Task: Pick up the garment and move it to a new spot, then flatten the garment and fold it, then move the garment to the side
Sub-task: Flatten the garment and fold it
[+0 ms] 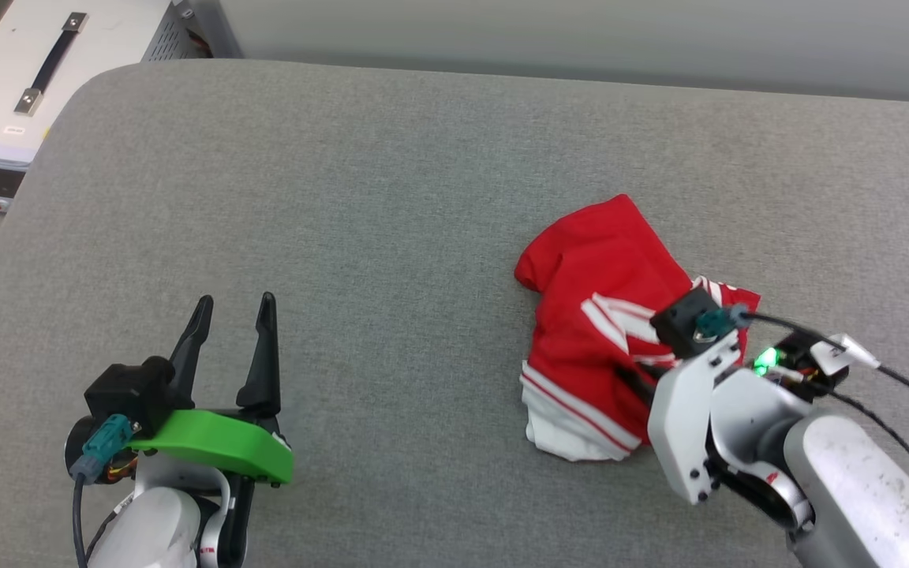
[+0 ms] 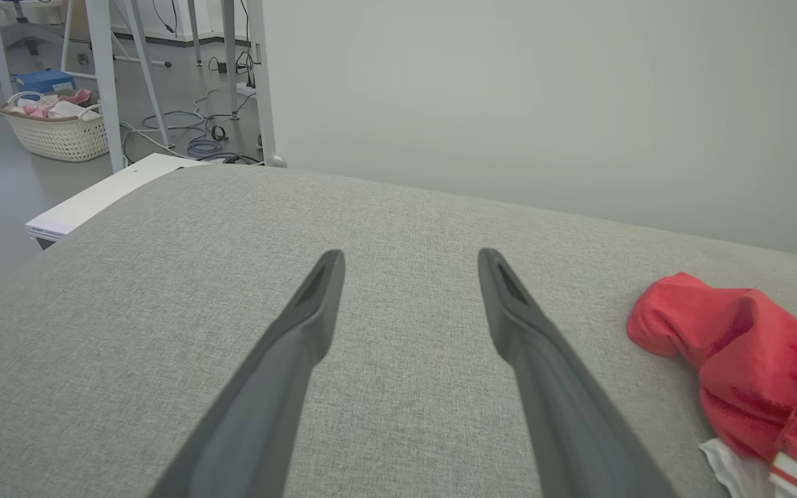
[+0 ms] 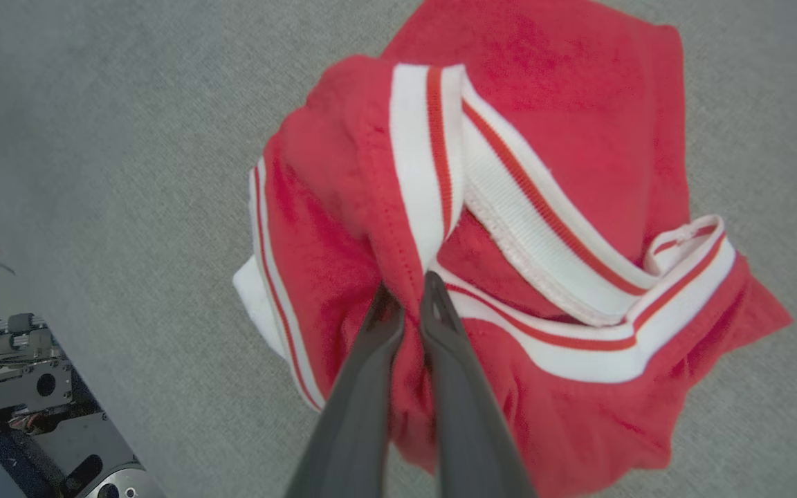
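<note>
The garment [image 1: 596, 315] lies crumpled on the grey cushion [image 1: 391, 237], right of centre: red cloth with red-and-white striped trim and a white patch at its near edge. Its printed lettering is hidden in the folds. My right gripper [image 3: 409, 287] is shut on a red fold of the garment [image 3: 578, 159] beside the striped trim, the two fingertips nearly touching. In the head view the right wrist covers the garment's near right part. My left gripper [image 1: 233, 304] rests open at the lower left, well apart from the garment [image 2: 751, 366], fingers [image 2: 315, 304] spread over bare cushion.
A pale case [image 1: 36, 71] with a black handle stands off the cushion's far left corner. The left wrist view shows a wicker basket [image 2: 59, 131] and table legs on the floor beyond. A grey wall runs behind the cushion.
</note>
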Available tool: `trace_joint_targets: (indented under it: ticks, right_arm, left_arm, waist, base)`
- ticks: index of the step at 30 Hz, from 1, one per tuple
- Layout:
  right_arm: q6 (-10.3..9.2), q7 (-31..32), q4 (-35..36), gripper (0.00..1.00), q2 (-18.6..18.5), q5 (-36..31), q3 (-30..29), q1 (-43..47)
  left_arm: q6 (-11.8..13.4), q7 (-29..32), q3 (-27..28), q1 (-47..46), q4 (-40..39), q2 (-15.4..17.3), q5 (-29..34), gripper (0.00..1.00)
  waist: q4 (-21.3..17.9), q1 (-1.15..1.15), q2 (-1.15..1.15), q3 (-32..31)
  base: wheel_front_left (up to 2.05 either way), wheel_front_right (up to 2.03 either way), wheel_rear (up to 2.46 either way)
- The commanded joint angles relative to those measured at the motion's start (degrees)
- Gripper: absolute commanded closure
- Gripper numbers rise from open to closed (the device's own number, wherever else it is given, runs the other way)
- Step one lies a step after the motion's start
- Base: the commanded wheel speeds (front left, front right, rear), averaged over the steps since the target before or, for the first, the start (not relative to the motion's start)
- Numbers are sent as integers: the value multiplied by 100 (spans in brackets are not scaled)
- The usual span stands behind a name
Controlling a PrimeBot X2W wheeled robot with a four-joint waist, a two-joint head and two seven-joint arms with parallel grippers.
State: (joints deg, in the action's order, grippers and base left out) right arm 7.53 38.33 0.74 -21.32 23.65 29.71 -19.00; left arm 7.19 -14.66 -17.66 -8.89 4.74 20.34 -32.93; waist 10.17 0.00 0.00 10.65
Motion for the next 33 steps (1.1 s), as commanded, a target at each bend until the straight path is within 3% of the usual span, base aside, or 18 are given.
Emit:
trace_joint_targets:
  ticks: [1,7,19,27,28,29,33]
  right_arm:
    - [-4,-209,73,100,92,-35,-100,-184]
    - [-4,-811,46,100,420,-211,-810,-295]
    - [-4,-1136,-680,100,1415,-359,-3388,1108]
    - [-4,-1254,-1099,99,1777,-464,-3987,1696]
    - [-4,-1277,-1130,60,1794,-450,-4008,1715]
    - [-4,-1348,-1136,0,1810,-430,-4027,1723]
    - [-4,-1886,-1046,0,1835,-591,-4164,1692]
  left_arm:
    - [-51,-33,36,-34,1,-32,92,0]
    - [-95,-33,65,29,51,-63,191,0]
    - [-136,-16,-15,117,148,-47,212,0]
    - [-108,39,-62,160,137,-19,202,0]
    - [-103,46,-67,164,135,-17,200,0]
    - [-95,55,-72,170,134,-15,198,0]
    - [-66,83,-88,197,130,-9,189,0]
  waist:
    - [-64,0,0,-43]
    - [-226,0,0,-193]
    - [-375,0,0,-349]
    - [-421,0,0,-369]
    - [-422,0,0,-371]
    - [-421,0,0,-375]
    - [-406,0,0,-397]
  base:
    - [0,0,0]
    - [0,0,0]
    - [0,0,0]
    - [0,0,0]
    - [0,0,0]
    - [0,0,0]
    - [0,0,0]
